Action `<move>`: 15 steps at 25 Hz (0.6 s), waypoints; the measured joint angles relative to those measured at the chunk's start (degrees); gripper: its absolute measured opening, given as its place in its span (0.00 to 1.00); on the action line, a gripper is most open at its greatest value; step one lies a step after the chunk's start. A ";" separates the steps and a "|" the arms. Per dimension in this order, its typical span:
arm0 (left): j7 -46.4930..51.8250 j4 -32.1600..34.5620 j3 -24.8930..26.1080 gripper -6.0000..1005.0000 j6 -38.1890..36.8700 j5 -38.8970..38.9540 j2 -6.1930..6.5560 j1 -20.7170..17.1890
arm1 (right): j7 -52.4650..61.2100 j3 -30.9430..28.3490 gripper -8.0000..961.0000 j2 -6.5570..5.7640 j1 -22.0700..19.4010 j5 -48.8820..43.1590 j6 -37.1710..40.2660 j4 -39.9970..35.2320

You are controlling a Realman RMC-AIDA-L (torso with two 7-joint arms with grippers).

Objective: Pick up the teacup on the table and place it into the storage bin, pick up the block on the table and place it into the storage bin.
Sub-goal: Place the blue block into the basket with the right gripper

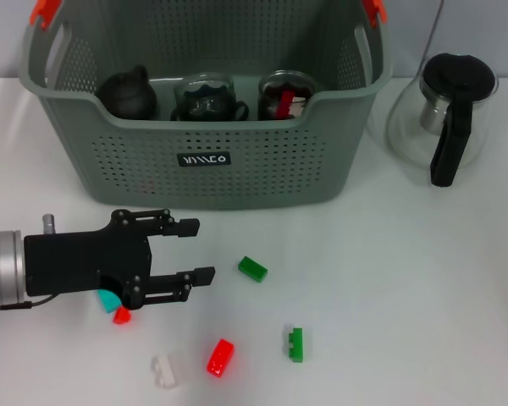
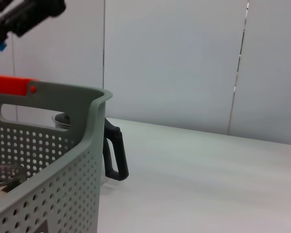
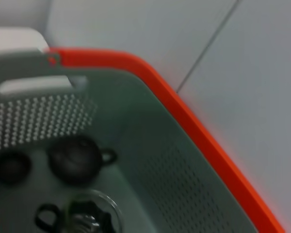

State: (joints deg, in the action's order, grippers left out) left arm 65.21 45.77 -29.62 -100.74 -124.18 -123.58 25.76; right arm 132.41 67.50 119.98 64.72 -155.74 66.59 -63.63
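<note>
The left gripper (image 1: 190, 250) hangs low over the table (image 1: 406, 296) at about 8 o'clock in the head view, its two dark fingers spread wide and holding nothing. Just beyond the fingertips, toward 3 o'clock from them, lies a green block (image 1: 252, 269), the nearest loose piece. A red block (image 1: 221, 357), a second green block (image 1: 295, 344) and a white block (image 1: 165, 370) are scattered toward 6 o'clock, and a small red piece with a teal piece (image 1: 110, 299) sits partly under the gripper body.

The storage bin (image 1: 212, 161) stands at 12 o'clock. Dark teaware and glass cups show inside it, so the teacup part looks done, though which vessel is the teacup cannot be told. A glass pot (image 1: 444, 114) stands beside the bin at 2 o'clock.

The blocks look like small hard plastic bricks: light, stiff, not fragile, but smooth enough to skid on the table if nudged off-centre. The sound hold seems to be across the green block's two long flat sides, fingers straddling it squarely.

The right gripper is seen only at the top left of the left wrist view; its wrist camera looks down into the bin from above the orange rim (image 3: 194, 121)
</note>
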 joint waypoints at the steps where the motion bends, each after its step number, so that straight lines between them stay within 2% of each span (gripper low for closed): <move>1: 0.00 0.00 0.01 0.67 0.01 0.01 0.00 0.03 | -0.47 -0.10 0.60 -0.12 0.35 -0.24 -1.09 1.65; 5: 0.00 0.02 0.01 0.67 0.08 0.03 0.00 0.09 | -1.22 0.00 0.61 -0.17 0.35 -0.59 -4.20 3.80; 11: 0.05 0.02 0.02 0.67 0.11 0.08 0.00 0.08 | -1.11 -0.46 0.64 -0.17 -0.18 -0.29 -4.45 2.71; 14: 0.14 0.03 0.09 0.67 0.12 0.10 0.06 0.08 | -2.73 -1.92 0.86 -0.19 -2.29 4.68 -0.02 -2.23; 15: 0.15 0.02 0.10 0.67 0.12 0.10 0.07 0.08 | -3.80 -2.62 0.89 -0.36 -3.44 7.79 2.60 -4.42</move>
State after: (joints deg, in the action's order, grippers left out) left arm 65.36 45.79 -29.53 -100.62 -124.09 -123.51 25.84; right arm 128.61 64.88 119.62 61.29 -147.95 69.19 -68.05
